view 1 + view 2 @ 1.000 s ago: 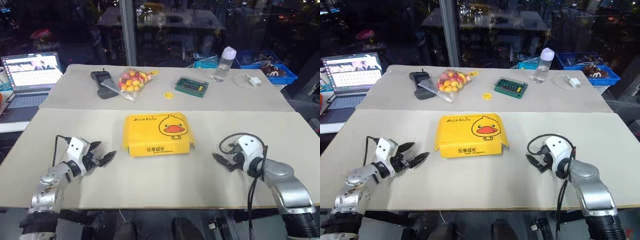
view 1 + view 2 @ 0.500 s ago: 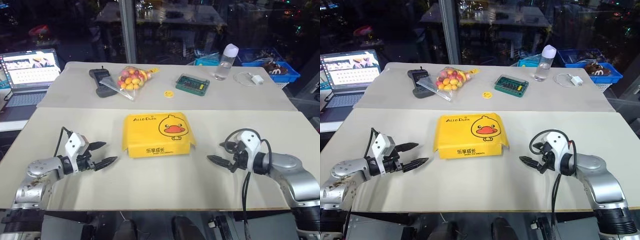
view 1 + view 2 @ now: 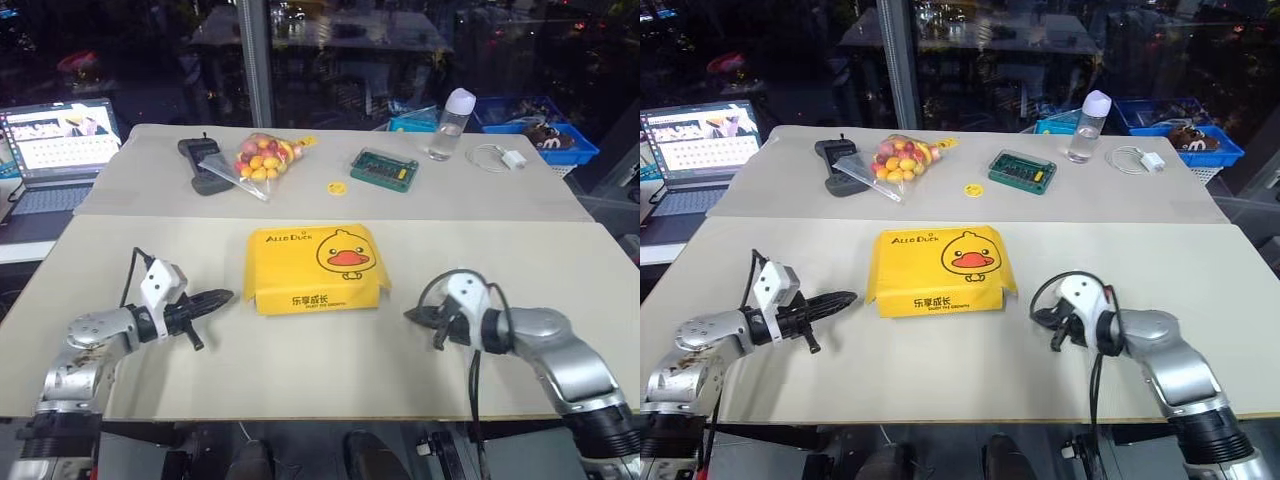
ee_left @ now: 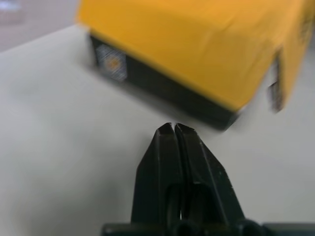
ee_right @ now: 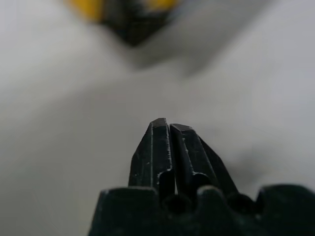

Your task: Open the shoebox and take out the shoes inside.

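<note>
From the head cameras I see the shoebox sitting shut in the middle of the near table, yellow duck lid down all round. My left gripper points at its left end, near but not touching, fingers pressed together on nothing. My right gripper faces the right end with a gap of bare table between, also closed and empty. Past the box lie a bag of coloured balls, a green case, a bottle and a laptop — none of them my concern.

In the left wrist view the two black fingers meet at the tips, and just ahead of them is a corner of the box where the yellow lid overhangs the black side.

In the right wrist view the fingers are likewise together over plain table, with a blurred edge of the box well ahead.

As I judge it, nothing is done yet: lid to lift, shoes to take out. The shoes are hidden inside — I can't confirm them — but I can make out a lid edge to get under.
</note>
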